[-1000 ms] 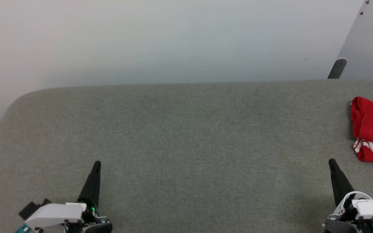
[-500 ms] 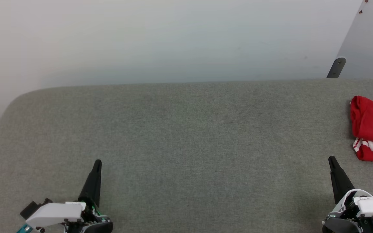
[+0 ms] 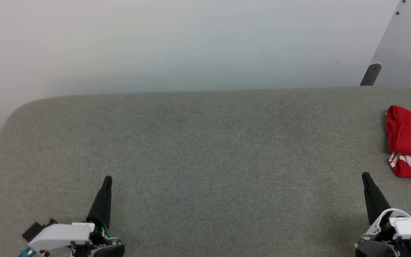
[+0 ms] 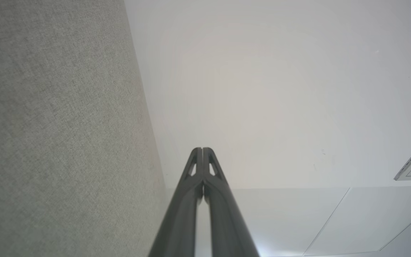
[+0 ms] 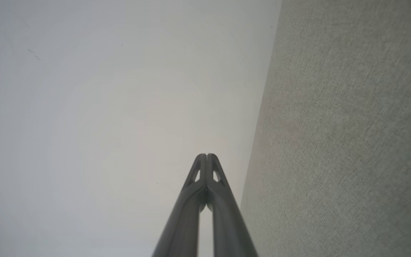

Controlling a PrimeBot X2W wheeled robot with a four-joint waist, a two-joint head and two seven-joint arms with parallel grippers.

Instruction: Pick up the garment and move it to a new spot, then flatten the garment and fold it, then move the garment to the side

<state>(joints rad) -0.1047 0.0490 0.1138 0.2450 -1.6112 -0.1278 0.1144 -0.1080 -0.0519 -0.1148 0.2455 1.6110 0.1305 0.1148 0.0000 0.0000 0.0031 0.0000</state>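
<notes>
The garment (image 3: 410, 141), red with a white sleeve edge and striped trim, lies folded at the far right of the grey fabric surface (image 3: 205, 150), cut off by the frame edge. My left gripper (image 3: 107, 179) rests shut at the lower left, empty and far from the garment. At the lower right, my right gripper (image 3: 365, 175) is shut too, its tip a short way left of and below the garment, not touching it. In the wrist views, the left gripper (image 4: 202, 150) and the right gripper (image 5: 206, 156) each have their fingers pressed together with nothing between them.
A pale wall (image 3: 177, 43) rises behind the surface's far edge. A grey panel with a dark bracket (image 3: 370, 74) stands at the back right. The surface's rounded left corner (image 3: 16, 110) drops off to the floor.
The whole head view shifted slightly between one second ago and half a second ago, a camera move. Both grippers and the garment stay where they were.
</notes>
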